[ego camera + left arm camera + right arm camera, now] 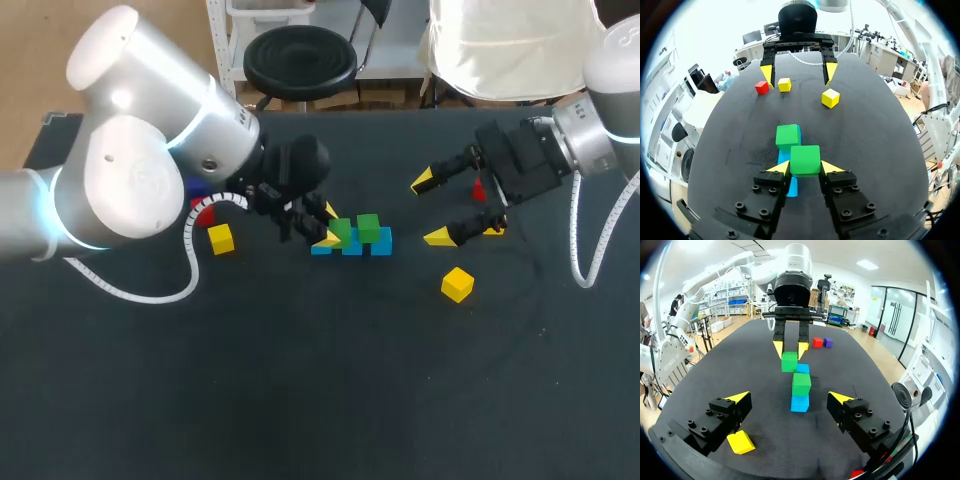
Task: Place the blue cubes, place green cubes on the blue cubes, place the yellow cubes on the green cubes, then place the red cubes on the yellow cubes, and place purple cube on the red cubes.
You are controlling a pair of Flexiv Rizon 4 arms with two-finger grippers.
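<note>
One green cube tops the blue row (381,243); yellow cubes (457,284), red cubes (817,342), purple cube (828,342) lie apart.

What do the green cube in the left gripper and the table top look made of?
Green cube: rigid, probably painted wood or hard plastic; flat faces, crisp edges, even matte colour.
Table top: likely dark fabric or rubber mat; dull black, no reflections.

No writing can be read on the matte black table (300,400). The bright green cube (805,159) and the plain yellow cube (830,98) show unmarked faces
</note>
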